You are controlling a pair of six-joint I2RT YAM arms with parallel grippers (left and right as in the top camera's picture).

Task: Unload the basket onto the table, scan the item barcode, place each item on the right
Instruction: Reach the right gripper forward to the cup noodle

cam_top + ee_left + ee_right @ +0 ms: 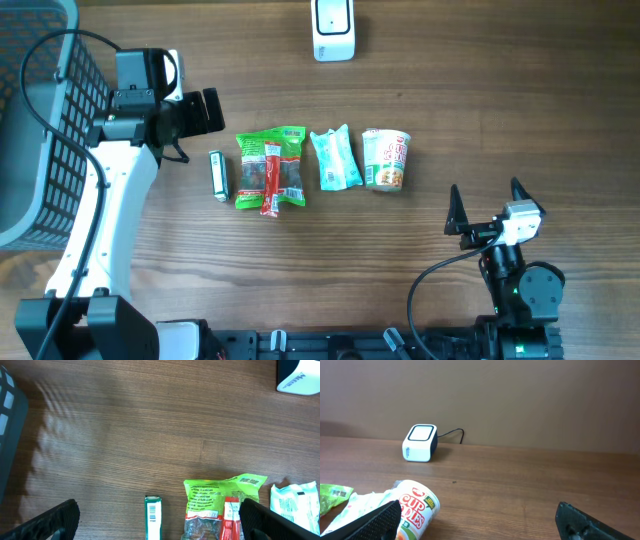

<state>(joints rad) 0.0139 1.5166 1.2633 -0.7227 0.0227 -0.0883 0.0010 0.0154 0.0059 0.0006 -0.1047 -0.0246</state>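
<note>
While both arms' jaws stand spread and empty, the slim green cardboard carton (218, 175) lies on the brown wooden desk (500, 90) at 6 o'clock from the jaws of the left arm (108, 190), long axis 12-to-6. The printed paper noodle cup (386, 160) lies at 10 o'clock from those of the right arm (515, 275).

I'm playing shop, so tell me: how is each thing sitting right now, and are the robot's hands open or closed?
Left hand: open, empty.
Right hand: open, empty.
Scanner: standing, untouched.
Cup noodles: lying on its side.
Green bag: lying flat.
Red packet: lying on the green bag.
Pale blue packet: lying flat.
Small green box: lying flat.
</note>
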